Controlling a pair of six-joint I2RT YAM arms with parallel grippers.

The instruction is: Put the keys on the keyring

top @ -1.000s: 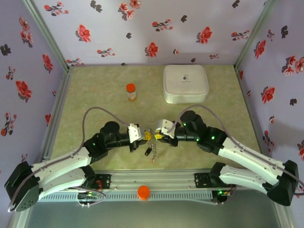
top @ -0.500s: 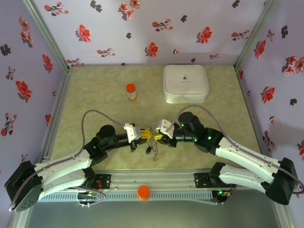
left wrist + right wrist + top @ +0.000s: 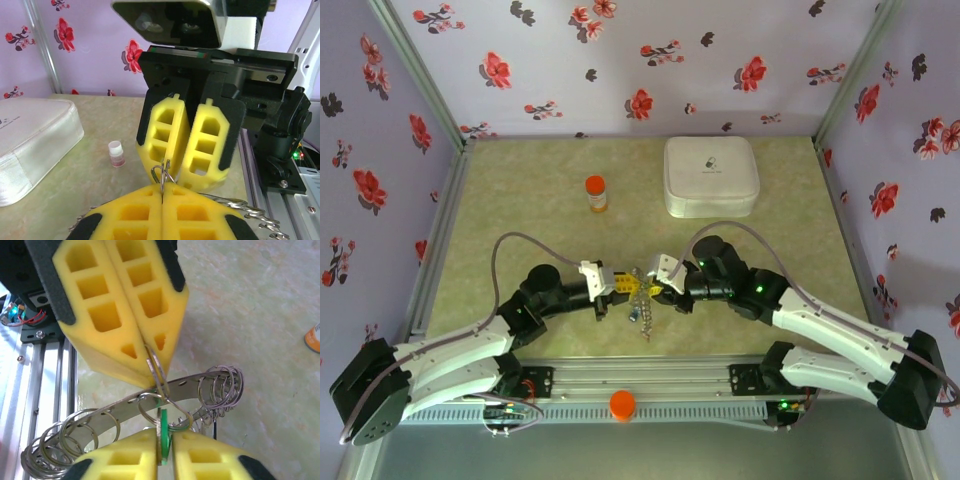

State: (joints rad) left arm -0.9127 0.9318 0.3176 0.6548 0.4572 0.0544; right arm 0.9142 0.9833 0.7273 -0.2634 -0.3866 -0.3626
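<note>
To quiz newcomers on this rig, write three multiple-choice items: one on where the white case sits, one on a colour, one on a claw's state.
1. The white case lies: A) right of the orange bottle; B) between the arm bases; C) on the bottle.
2. The key in the right claw is: A) red; B) black; C) green.
3. The left claw is: A) wide open; B) shut on a wire ring; C) holding the bottle.
Answers: A, the top view shows it right of the bottle; C, green shows in its grip; B, it pinches the wire.
</note>
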